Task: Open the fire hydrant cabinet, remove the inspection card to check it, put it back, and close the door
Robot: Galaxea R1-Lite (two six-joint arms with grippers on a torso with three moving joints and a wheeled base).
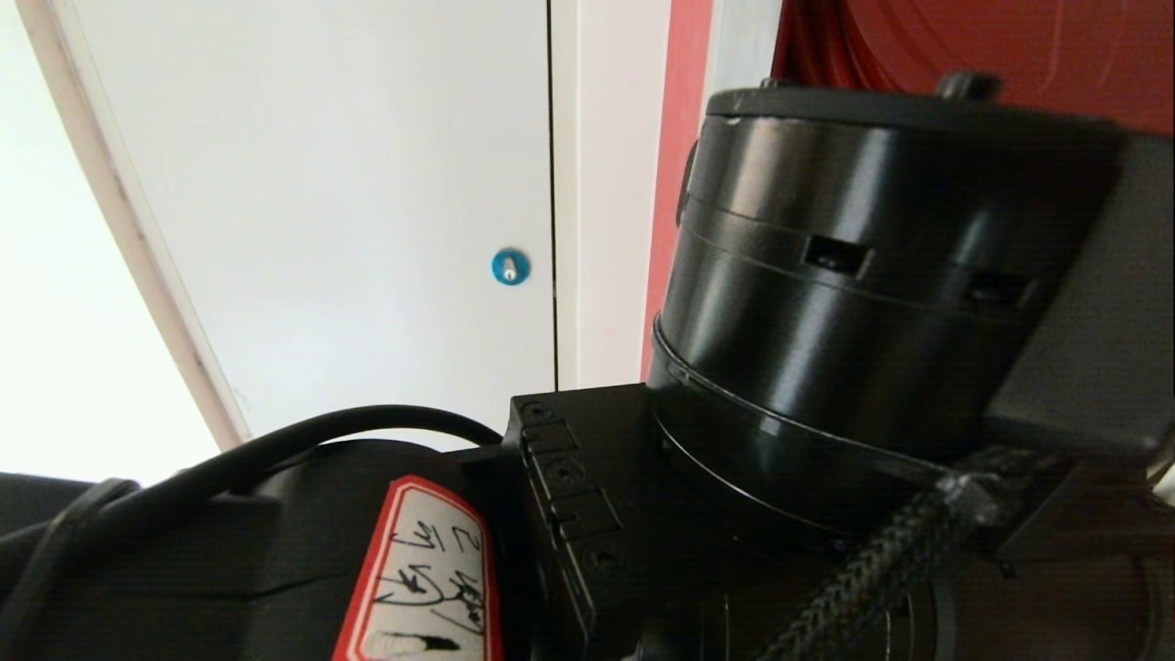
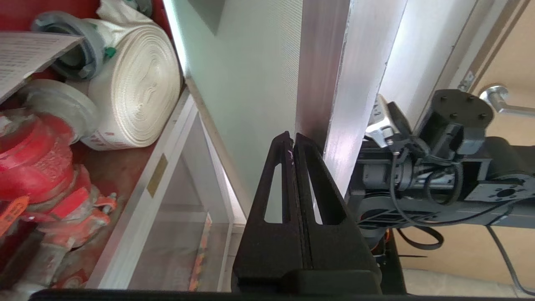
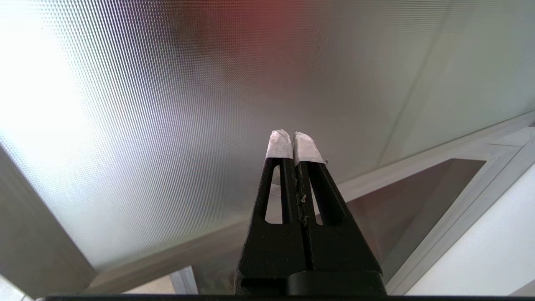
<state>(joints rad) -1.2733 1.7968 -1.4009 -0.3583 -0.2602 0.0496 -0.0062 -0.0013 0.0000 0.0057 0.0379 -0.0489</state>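
The fire hydrant cabinet [image 2: 159, 179] stands open in the left wrist view, showing its red valve [image 2: 37, 167] and white rolled hose [image 2: 133, 88]. The inspection card [image 2: 25, 58], white with rows of small print, lies tilted above the valve inside. The door [image 2: 330, 71] is swung out and seen edge-on, silver frame beside pale glass. My left gripper [image 2: 292, 136] is shut and empty, its tips at the door's frame edge. My right gripper [image 3: 294, 138], with white-taped tips, is shut and empty, close to a dotted glass panel [image 3: 167, 104].
My own black arm joint [image 1: 872, 275] fills most of the head view. Behind it are a plain white door with a blue round lock [image 1: 510, 266] and a strip of red cabinet interior [image 1: 964, 37]. The right arm [image 2: 443, 175] sits beyond the door edge, near a door handle [image 2: 497, 100].
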